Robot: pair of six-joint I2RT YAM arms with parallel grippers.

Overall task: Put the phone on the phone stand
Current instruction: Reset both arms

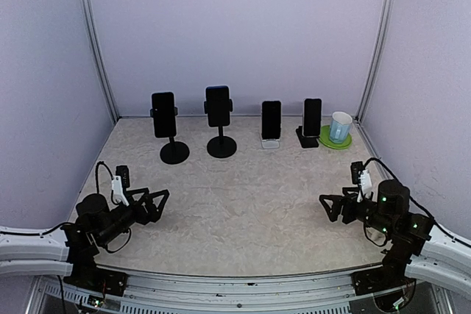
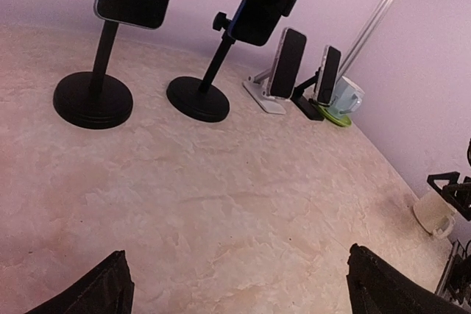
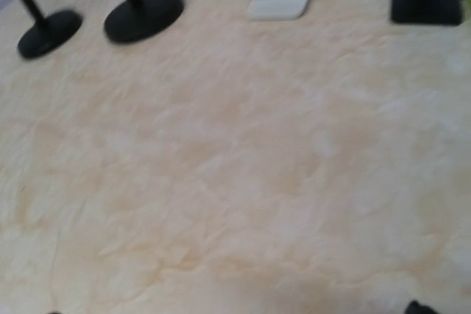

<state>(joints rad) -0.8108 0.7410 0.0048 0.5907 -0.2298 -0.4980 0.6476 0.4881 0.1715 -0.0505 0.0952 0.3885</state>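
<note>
left gripper (image 1: pixel 159 206) low over tabletop (image 1: pixel 243 204), well in front and left of mug (image 1: pixel 340 127), fingers spread wide, empty. right gripper (image 1: pixel 327 209) in front of mug, fingers likewise apart, empty. mug on green coaster (image 1: pixel 326 142). row left of mug, each upright: first phone (image 1: pixel 312 117) on low black stand (image 1: pixel 305 140), just beside mug; second phone (image 1: pixel 271 119) on white stand (image 1: pixel 270 143); third phone (image 1: pixel 218 106) clamped on pedestal stand (image 1: pixel 221 146); fourth phone (image 1: pixel 163 114) on far pedestal stand (image 1: pixel 174 152), farthest from mug.

Even soft lighting, faint shadows, right wrist view blurred
</note>
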